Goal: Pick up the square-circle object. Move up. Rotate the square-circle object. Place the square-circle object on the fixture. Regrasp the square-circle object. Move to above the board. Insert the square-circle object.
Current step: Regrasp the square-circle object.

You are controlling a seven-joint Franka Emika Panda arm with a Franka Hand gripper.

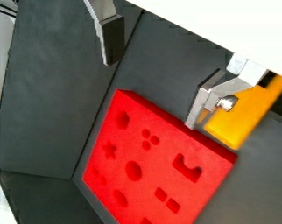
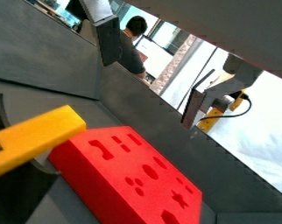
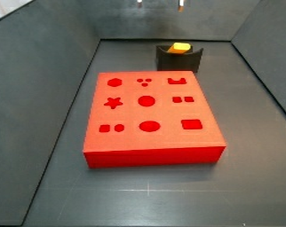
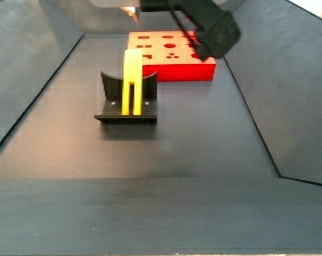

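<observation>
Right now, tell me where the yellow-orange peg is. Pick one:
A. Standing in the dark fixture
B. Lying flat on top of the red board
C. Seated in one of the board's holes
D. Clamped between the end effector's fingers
A: in a side view the square-circle object stands upright in the fixture, apart from the board, while the end effector hangs above the board, its fingers holding nothing.

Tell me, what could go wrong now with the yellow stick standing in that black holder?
The yellow-orange bar-like peg stands tall in the small dark notched fixture, nothing holding it. The gripper hangs near the flat red board, jaws open and empty. Coming in off-centre to regrasp, it could knock the peg over. The board also has many different holes, so the peg might go to a wrong one.
</observation>
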